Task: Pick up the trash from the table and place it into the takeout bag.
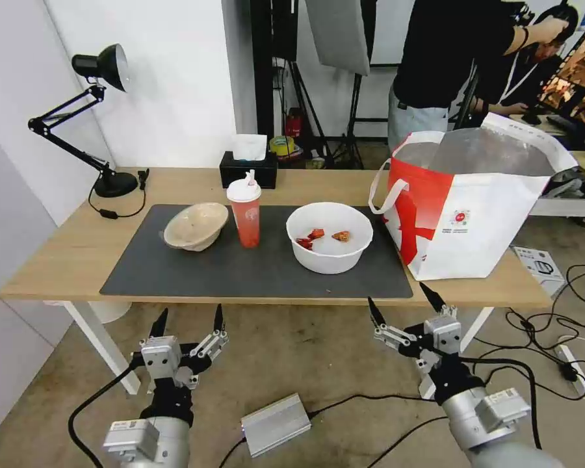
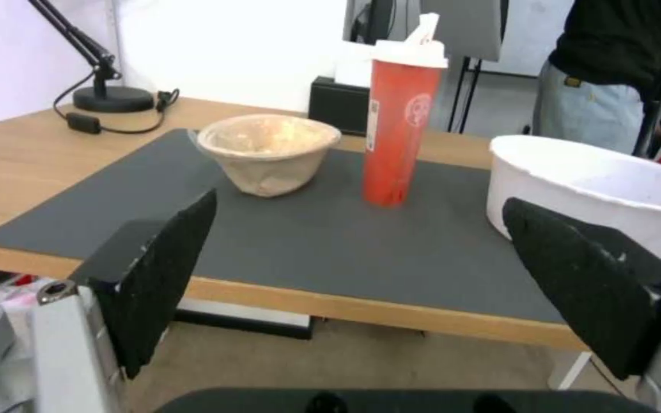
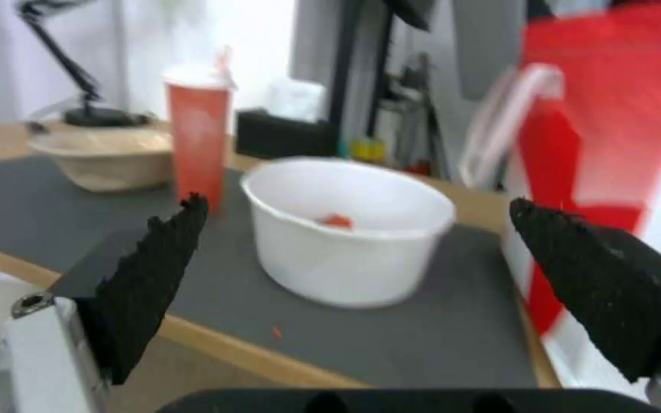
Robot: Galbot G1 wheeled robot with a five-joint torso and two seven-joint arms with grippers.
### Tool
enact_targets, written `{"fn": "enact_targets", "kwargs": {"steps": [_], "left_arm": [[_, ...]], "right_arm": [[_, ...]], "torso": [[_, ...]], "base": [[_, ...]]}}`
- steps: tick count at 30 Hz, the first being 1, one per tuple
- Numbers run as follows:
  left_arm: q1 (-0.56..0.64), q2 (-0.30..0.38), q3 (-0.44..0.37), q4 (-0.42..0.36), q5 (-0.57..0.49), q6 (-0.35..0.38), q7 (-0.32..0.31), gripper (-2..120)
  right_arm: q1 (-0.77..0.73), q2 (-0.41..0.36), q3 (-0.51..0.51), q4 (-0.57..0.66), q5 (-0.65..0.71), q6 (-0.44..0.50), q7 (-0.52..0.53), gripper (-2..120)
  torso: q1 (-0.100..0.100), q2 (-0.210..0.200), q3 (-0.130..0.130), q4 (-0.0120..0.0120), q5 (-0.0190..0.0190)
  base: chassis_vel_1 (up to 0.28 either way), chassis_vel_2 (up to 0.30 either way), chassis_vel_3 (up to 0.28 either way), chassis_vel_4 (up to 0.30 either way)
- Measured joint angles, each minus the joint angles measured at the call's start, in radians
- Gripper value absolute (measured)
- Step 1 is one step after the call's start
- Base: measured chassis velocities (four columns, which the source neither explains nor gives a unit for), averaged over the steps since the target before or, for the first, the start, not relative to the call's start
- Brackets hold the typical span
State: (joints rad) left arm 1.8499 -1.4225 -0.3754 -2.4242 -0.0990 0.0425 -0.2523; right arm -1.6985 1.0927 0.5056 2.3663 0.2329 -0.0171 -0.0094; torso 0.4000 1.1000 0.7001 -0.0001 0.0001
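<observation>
With both my left gripper (image 1: pixel 188 323) and right gripper (image 1: pixel 402 300) spread wide and empty in front of the table's (image 1: pixel 58 260) near edge, I'd lift the right one squarely over the white bowl (image 1: pixel 329 235), left of the takeout bag (image 1: pixel 474 214), gripping its rim level so the scraps stay in.

Pulp bowl (image 1: pixel 195 225), cup (image 1: pixel 244 212), plastic bowl (image 1: pixel 329 236) left to right on mat (image 1: pixel 253 270); takeout bag (image 1: pixel 468 208) rightmost.

Both the left gripper (image 1: pixel 188 322) and right gripper (image 1: pixel 403 302) carry pointed black fingers (image 2: pixel 164 269) with rough-textured pads on silver metal bodies with screws, joined through black wrists to silver forearms trailing black cables.
</observation>
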Motion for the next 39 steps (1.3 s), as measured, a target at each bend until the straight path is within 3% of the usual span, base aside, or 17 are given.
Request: {"fn": "enact_targets", "kwargs": {"steps": [6, 7, 11, 13, 16, 26, 29, 39], "left_arm": [[0.001, -0.015, 0.004, 0.006, -0.003, -0.002, -0.001, 100], [0.001, -0.015, 0.004, 0.006, -0.003, -0.002, -0.001, 100], [0.006, -0.019, 0.002, 0.006, 0.001, -0.003, 0.000, 100], [0.007, -0.020, 0.001, 0.006, 0.002, -0.003, 0.000, 100], [0.009, -0.029, 0.002, 0.007, 0.006, -0.002, 0.000, 100], [0.015, -0.062, 0.014, 0.020, 0.034, -0.006, -0.001, 100], [0.021, -0.062, 0.012, 0.020, 0.038, -0.010, 0.000, 100], [0.022, -0.069, 0.016, 0.031, 0.048, -0.024, -0.001, 100]], "right_arm": [[0.132, -0.181, 0.006, -0.047, 0.137, 0.028, -0.068, 100], [0.132, -0.181, 0.006, -0.047, 0.137, 0.028, -0.068, 100], [0.224, -0.325, 0.016, -0.080, 0.253, 0.035, -0.121, 100], [0.234, -0.342, 0.017, -0.084, 0.267, 0.036, -0.130, 100], [0.313, -0.436, 0.003, -0.113, 0.312, 0.038, -0.167, 100], [0.506, -0.525, -0.077, -0.203, 0.391, 0.005, -0.321, 100], [0.609, -0.560, -0.135, -0.260, 0.402, 0.004, -0.422, 100], [0.821, -0.588, -0.300, -0.392, 0.398, 0.004, -0.532, 100]], "torso": [[0.000, 0.000, 0.000, 0.0002, 0.0002], [0.000, 0.000, 0.000, 0.0002, 0.0002], [0.000, 0.000, 0.000, 0.0001, 0.0002], [0.000, 0.000, 0.000, 0.0001, 0.0001], [0.000, 0.000, 0.000, 0.0001, -0.0001], [0.000, 0.000, 0.000, 0.0001, 0.0001], [0.000, 0.000, 0.000, 0.0001, 0.0000], [0.000, 0.000, 0.000, 0.0001, -0.0001]], "base": [[0.000, 0.000, 0.000, 0.000], [0.000, 0.000, 0.000, 0.000], [0.000, 0.000, 0.000, 0.000], [0.000, 0.000, 0.000, 0.000], [0.000, 0.000, 0.000, 0.000], [0.000, 0.000, 0.000, 0.000], [0.000, 0.000, 0.000, 0.000], [0.000, 0.000, 0.000, 0.000]]}}
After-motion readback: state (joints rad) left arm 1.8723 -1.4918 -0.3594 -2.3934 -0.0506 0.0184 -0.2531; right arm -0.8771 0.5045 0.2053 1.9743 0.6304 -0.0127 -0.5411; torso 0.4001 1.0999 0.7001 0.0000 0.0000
